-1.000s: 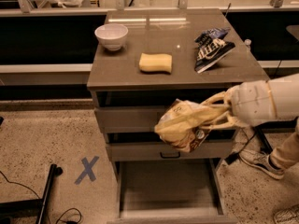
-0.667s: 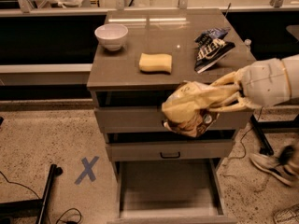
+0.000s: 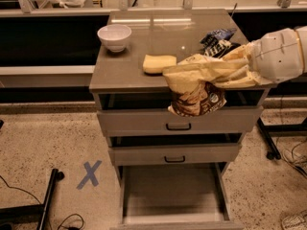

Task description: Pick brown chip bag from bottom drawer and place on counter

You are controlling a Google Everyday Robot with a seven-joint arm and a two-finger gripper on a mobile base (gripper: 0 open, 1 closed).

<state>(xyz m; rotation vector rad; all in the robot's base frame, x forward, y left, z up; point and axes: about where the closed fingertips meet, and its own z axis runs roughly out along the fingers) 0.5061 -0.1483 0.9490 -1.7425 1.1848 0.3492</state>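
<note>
The brown chip bag (image 3: pixel 195 87), tan-yellow on top with a dark brown front and a round logo, hangs in the air in front of the counter's front edge, above the two upper drawers. My gripper (image 3: pixel 225 70) reaches in from the right and is shut on the bag's top, its pale fingers (image 3: pixel 237 56) clamping the crinkled foil. The bottom drawer (image 3: pixel 173 191) is pulled open below, its flat grey inside bare. The counter (image 3: pixel 144 42) is the glossy grey-brown top of the cabinet.
On the counter stand a white bowl (image 3: pixel 114 36), a yellow sponge (image 3: pixel 159 63) and a dark blue bag (image 3: pixel 217 40) with white lettering. Two upper drawers with black handles (image 3: pixel 178 126) stand slightly open. A blue tape X (image 3: pixel 89 174) marks the floor at left.
My gripper has lifted the brown chip bag upward, from in front of the upper drawers to the level of the counter's front edge.
</note>
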